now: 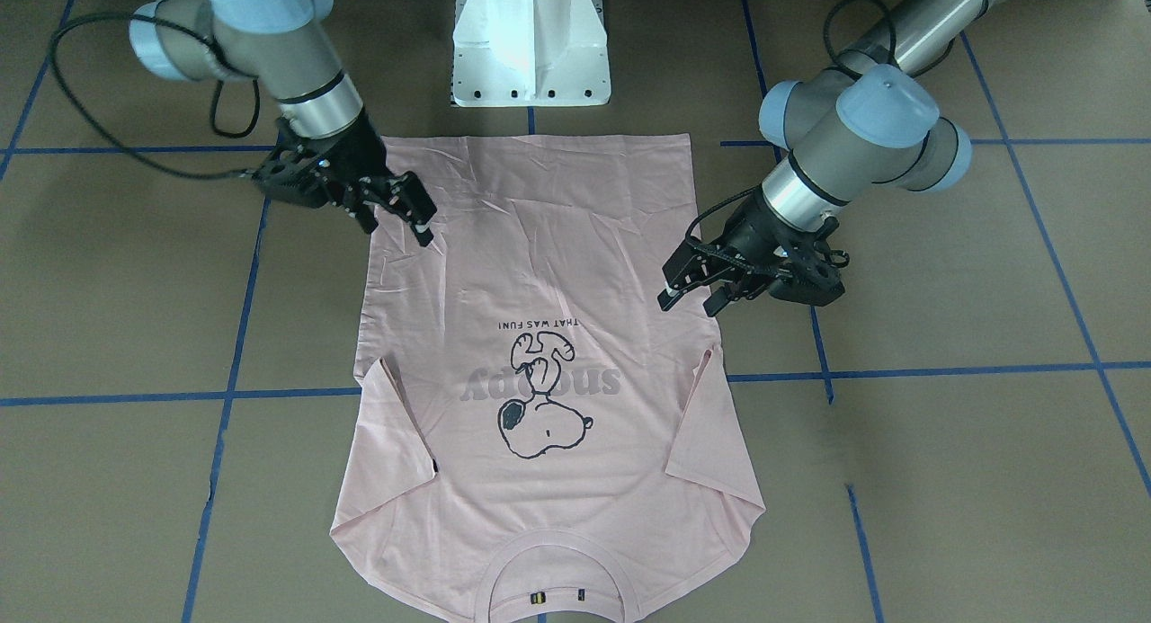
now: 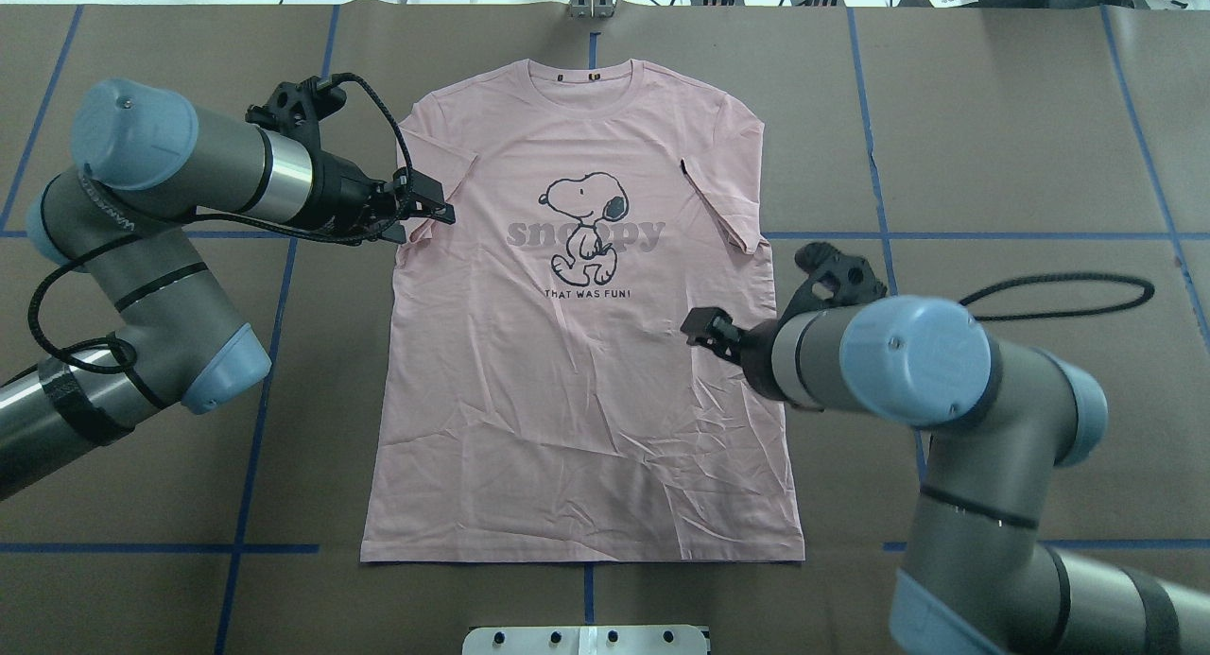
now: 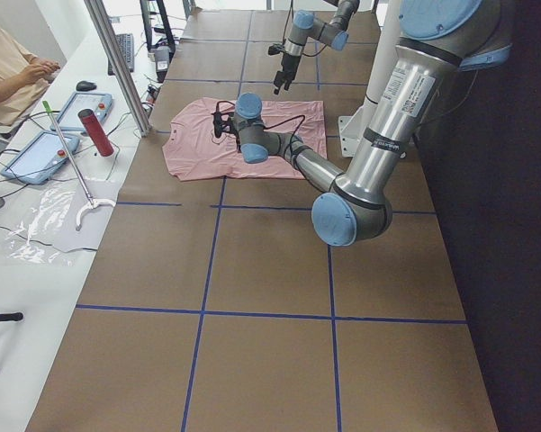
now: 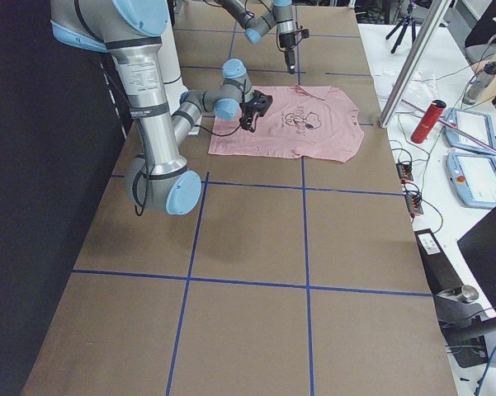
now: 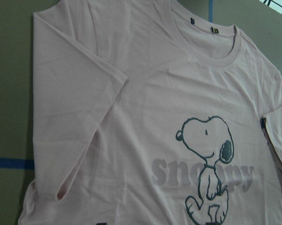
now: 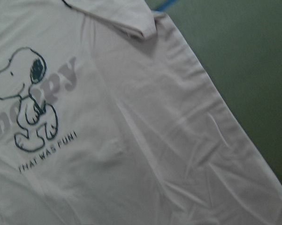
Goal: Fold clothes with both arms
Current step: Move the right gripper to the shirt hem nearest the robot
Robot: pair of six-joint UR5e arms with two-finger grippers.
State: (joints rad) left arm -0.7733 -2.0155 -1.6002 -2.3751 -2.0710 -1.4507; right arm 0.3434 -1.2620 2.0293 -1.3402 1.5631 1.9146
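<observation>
the pink t-shirt [image 2: 567,400] lies flat and print up in the middle of the table [image 2: 993,116]. its ribbed collar [image 2: 591,90] points toward the table's far edge and its straight hem [image 2: 581,553] toward the robot-side edge, just short of the white base [image 1: 530,48]. the body is spread to full width with only light creases, likely so that each side can be lifted and laid over in one clean line. both short sleeves, one [image 2: 430,178] on the robot's left and one [image 2: 723,206] on its right, lie turned in against the body rather than sticking out, which keeps the outline nearly rectangular.

the left gripper [image 1: 688,301] hangs at the shirt's left side edge just below the sleeve, jaws parted, nothing in them. the right gripper [image 1: 397,230] is at the opposite side edge, nearer the hem, likewise spread and empty. both wrist views look down on the cloth from above, so i judge neither has pinched fabric yet; they seem poised to take one side each.

count: one shirt, two sleeves, one snoopy print [image 2: 586,225], two arms, two grippers. blue tape lines [image 2: 945,236] grid the table.
</observation>
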